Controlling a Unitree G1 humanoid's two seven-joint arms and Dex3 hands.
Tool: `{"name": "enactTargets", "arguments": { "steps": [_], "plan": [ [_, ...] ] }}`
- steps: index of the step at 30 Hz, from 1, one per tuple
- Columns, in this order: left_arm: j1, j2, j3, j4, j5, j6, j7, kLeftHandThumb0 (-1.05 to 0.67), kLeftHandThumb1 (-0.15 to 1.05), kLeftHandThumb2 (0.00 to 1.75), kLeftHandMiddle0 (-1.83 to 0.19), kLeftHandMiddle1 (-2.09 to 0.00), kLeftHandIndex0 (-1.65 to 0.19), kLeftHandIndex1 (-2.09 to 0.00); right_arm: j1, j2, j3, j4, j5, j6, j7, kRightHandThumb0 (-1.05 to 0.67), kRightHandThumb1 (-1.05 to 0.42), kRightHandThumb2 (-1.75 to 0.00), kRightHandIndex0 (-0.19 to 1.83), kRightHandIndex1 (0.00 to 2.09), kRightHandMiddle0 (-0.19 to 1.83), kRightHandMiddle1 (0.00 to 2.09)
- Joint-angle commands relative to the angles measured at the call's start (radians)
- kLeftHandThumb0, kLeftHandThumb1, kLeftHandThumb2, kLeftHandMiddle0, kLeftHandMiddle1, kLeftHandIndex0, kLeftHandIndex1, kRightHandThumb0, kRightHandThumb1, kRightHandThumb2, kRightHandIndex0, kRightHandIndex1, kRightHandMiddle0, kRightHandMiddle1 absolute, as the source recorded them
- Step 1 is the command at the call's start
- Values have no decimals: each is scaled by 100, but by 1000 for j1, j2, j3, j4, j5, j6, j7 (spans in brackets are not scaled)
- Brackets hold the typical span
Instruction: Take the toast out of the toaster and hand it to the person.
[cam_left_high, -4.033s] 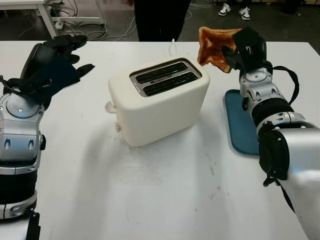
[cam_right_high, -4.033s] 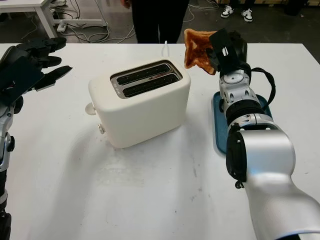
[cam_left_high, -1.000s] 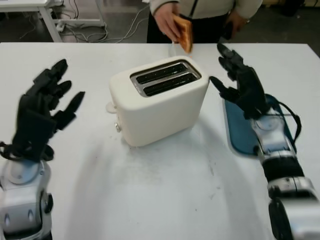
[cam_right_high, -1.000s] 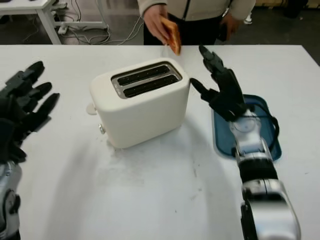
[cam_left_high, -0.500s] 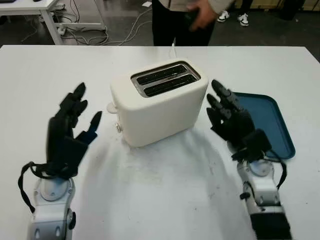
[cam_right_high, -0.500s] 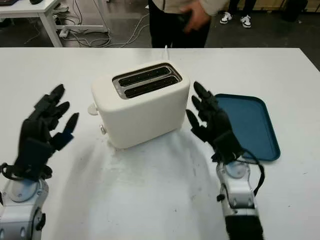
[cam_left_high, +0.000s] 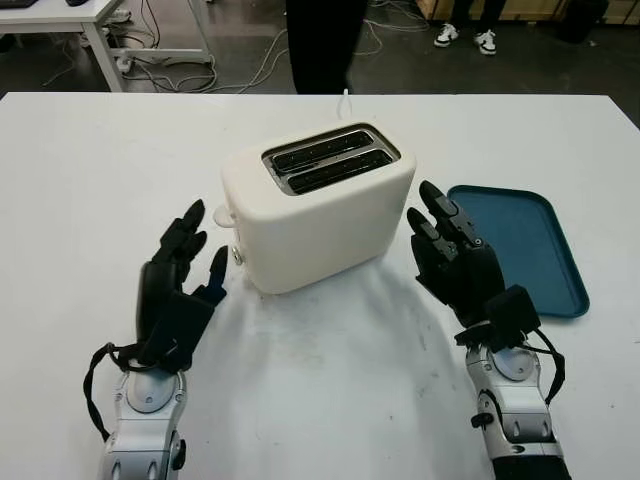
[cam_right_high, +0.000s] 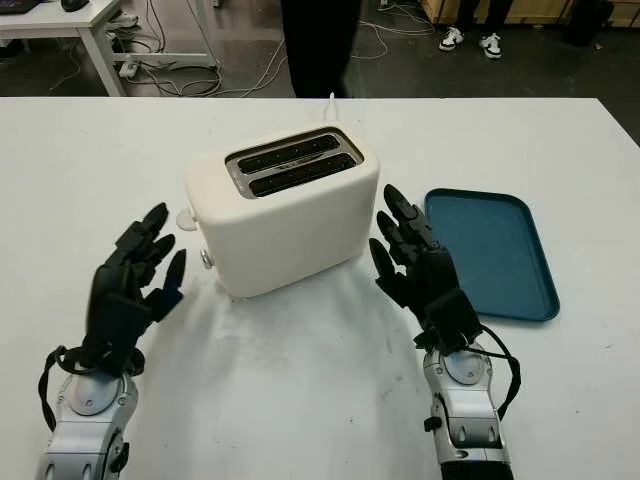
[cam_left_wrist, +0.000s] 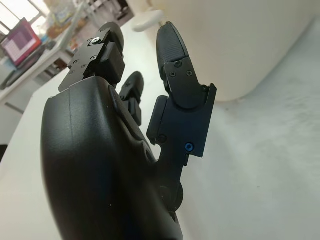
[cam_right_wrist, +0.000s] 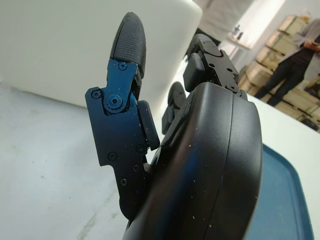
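Note:
A cream two-slot toaster (cam_left_high: 318, 203) stands in the middle of the white table (cam_left_high: 90, 160), and both its slots look empty. My left hand (cam_left_high: 178, 283) is open near the front edge, just left of the toaster. On the toaster's right side my right hand (cam_left_high: 455, 258) is open, between it and the blue tray. A person in dark trousers (cam_left_high: 322, 42) stands behind the far edge of the table. No toast is in sight.
A flat blue tray (cam_left_high: 525, 247) lies on the table to the right of my right hand. The toaster's white cable (cam_left_high: 346, 100) runs off the far edge. Another table (cam_left_high: 70, 12) and floor cables stand beyond at the back left.
Both hands have drawn back toward the front edge and closer to the toaster's sides. The person has carried the toast away and has straightened up, so now just the dark trousers show.

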Motion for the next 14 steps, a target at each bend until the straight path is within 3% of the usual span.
{"name": "enactTargets", "arguments": {
  "steps": [1, 14],
  "plan": [
    [13, 13, -11, 17, 23, -24, 1, -55, 92, 71, -13, -59, -33, -2, 10, 9, -2, -24, -3, 6, -14, -62, -92, -56, 18, 5, 18, 0],
    [13, 19, 6, -7, 19, -7, -20, -53, 92, 70, -4, -71, -32, -2, -3, 37, 0, -35, -35, 10, -78, -61, -92, -54, 16, 5, 19, 1]
  ]
}}
